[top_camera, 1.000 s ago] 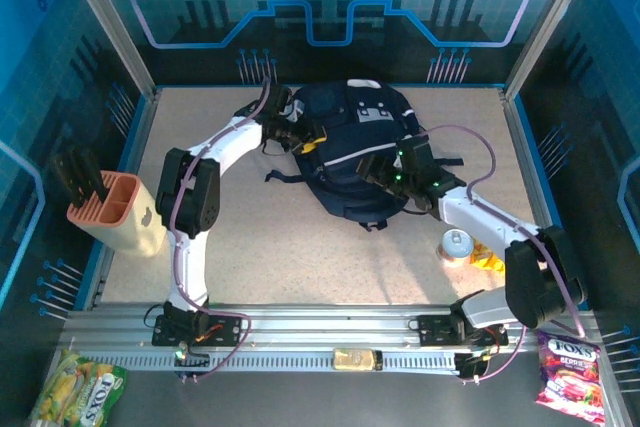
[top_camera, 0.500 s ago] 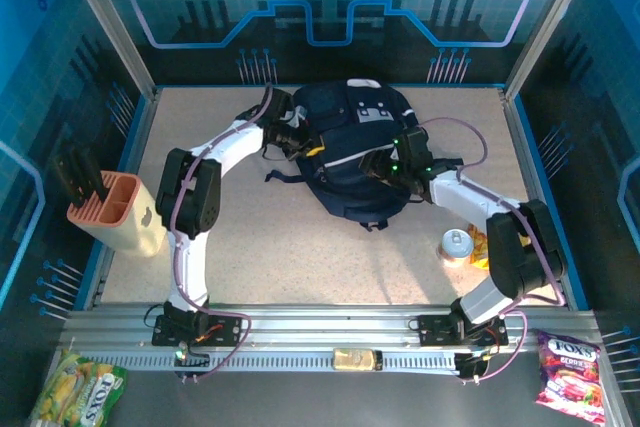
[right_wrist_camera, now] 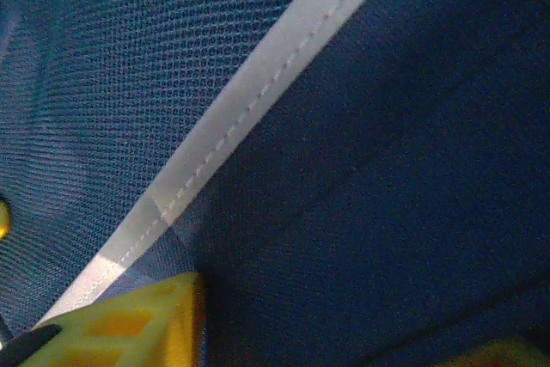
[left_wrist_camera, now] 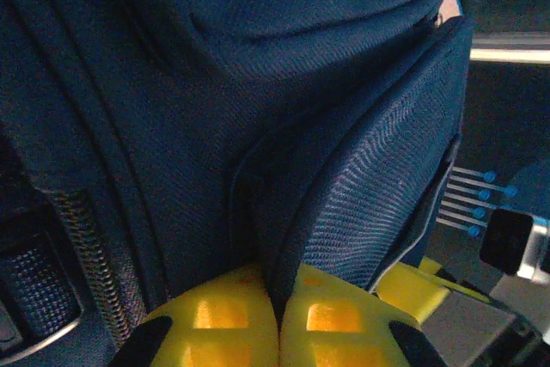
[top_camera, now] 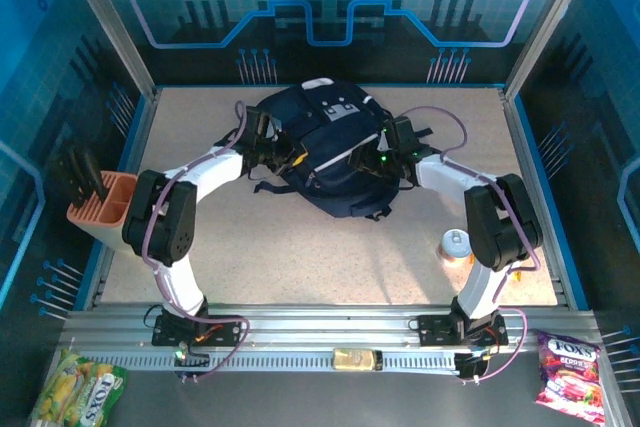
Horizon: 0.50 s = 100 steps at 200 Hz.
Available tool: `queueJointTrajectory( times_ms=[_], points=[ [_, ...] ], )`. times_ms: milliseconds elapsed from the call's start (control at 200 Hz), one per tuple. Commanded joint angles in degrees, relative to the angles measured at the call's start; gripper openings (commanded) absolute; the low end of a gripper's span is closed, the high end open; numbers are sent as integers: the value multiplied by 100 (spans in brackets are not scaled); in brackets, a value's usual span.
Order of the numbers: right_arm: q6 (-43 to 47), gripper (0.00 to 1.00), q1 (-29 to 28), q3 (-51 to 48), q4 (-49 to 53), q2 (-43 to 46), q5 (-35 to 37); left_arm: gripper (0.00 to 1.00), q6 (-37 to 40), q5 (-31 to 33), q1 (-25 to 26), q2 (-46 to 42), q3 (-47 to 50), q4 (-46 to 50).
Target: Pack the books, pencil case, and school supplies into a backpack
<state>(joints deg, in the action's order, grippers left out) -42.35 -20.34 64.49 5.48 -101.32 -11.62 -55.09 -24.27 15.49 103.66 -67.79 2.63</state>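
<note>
The dark navy backpack [top_camera: 330, 137] lies at the back middle of the table, with its straps trailing toward me. My left gripper [top_camera: 289, 154] is at its left side; in the left wrist view the yellow fingers [left_wrist_camera: 225, 320] of the left gripper [left_wrist_camera: 279, 315] are shut on a fold of the navy backpack [left_wrist_camera: 258, 109] fabric. My right gripper [top_camera: 379, 160] presses into the right side. There, the right gripper [right_wrist_camera: 318, 333] has flat navy cloth under its parted yellow fingers [right_wrist_camera: 129, 324], with the pale stripe outside them. The books, pencil case and school supplies are out of view.
A pink rack with black pieces [top_camera: 105, 209] stands at the left edge. A small can [top_camera: 456, 245] and a yellow packet [top_camera: 484, 255] sit at the right front. Snack bags [top_camera: 570, 372] lie outside the rail. Bare tabletop [top_camera: 320, 247] lies in front of the backpack.
The backpack has slid left and slightly back, with both grippers travelling along. The left jaws have shut on the fabric, and the right jaws have narrowed onto the bag's side.
</note>
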Motion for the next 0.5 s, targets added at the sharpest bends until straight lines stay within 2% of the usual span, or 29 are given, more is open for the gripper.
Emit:
queueJointTrajectory(
  times_ms=[0, 175, 315, 495],
  points=[
    [390, 56, 44, 70, 225, 343, 106, 0, -577, 31, 20, -339, 261, -801],
    [517, 66, -176, -116, 996, 1219, 860, 0, -795, 84, 47, -399, 388, -1024],
    [331, 67, -682, -263, 1530, 1788, 1563, 0, -822, 35, 103, -336, 227, -724],
    [-461, 66, -1575, -393, 1705, 2147, 2271, 0, -903, -116, 271, -243, 15, -508]
  ],
)
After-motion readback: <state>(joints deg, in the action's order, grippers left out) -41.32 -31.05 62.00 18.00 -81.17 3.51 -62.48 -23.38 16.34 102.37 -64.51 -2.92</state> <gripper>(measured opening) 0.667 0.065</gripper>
